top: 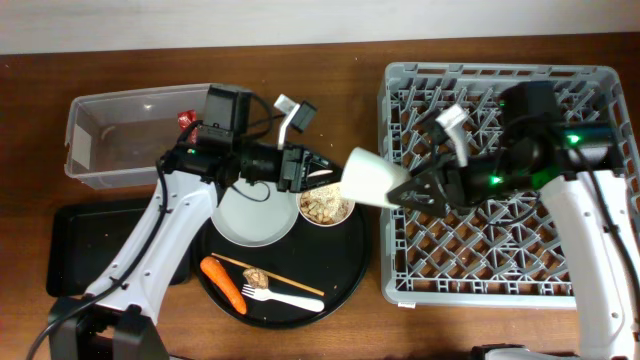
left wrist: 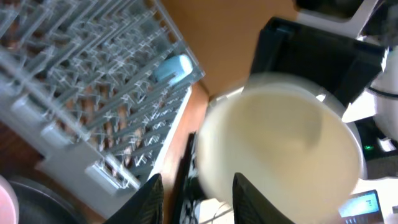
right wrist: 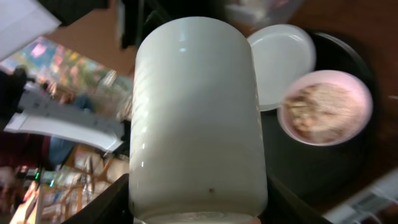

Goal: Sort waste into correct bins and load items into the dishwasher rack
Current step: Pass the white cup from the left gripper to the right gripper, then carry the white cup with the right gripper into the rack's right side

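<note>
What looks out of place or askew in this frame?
Only the pale cup: it hangs sideways in mid-air, gripped by the right claw between the round black tray and the dishwasher rack, mouth toward the left claw. The bowl holds crumbs, none visibly spilled.

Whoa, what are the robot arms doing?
The right pincer grips a pale round cup in the air, between the round black tray and the grey plastic dishwasher rack. The left pincer is open beside it. A pink bowl of beige crumbs, white round plate, orange carrot and white plastic fork sit on the tray.
</note>
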Motion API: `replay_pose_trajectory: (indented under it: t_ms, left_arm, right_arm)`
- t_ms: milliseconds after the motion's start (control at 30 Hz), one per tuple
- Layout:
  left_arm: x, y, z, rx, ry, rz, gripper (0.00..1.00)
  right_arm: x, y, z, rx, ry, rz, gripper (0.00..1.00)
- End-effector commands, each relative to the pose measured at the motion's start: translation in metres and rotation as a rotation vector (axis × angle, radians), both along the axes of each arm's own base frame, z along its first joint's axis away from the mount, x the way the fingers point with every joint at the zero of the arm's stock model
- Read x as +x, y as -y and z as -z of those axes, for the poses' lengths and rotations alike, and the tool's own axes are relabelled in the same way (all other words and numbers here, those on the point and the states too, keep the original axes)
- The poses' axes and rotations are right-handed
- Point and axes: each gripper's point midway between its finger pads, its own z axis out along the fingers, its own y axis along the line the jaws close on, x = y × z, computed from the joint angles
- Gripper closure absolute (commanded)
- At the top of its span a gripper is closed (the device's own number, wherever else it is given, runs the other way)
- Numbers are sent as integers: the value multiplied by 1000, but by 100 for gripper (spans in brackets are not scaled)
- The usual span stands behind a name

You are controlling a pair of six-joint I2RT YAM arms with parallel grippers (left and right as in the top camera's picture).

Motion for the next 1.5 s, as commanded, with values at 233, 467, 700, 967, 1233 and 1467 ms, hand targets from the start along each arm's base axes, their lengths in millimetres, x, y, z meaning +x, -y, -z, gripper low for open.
replay_pose_trajectory:
  t_ms: [233,467,700,967,1233,1467]
  left_arm:
    - [12,-61,71,424,4,-181,64]
    - [9,-70,83,503,-26,-198,64]
    - [7,-70,83,506,-34,-196,64]
    - [7,-70,84,507,-36,-195,64]
    - [7,-70,84,507,-36,-196,64]
    - [7,-70,84,507,-37,-196,65]
  right_arm:
    - [34,131,29,-400,-169,533,55]
    - [27,230,39,-692,-296,959,55]
    - [22,297,48,-860,-371,1243,55]
    - [32,345,90,-893,-525,1356,55]
    - [38,371,124,-878,-623,1405,55]
    - [45,369,146,-860,-674,1367,54]
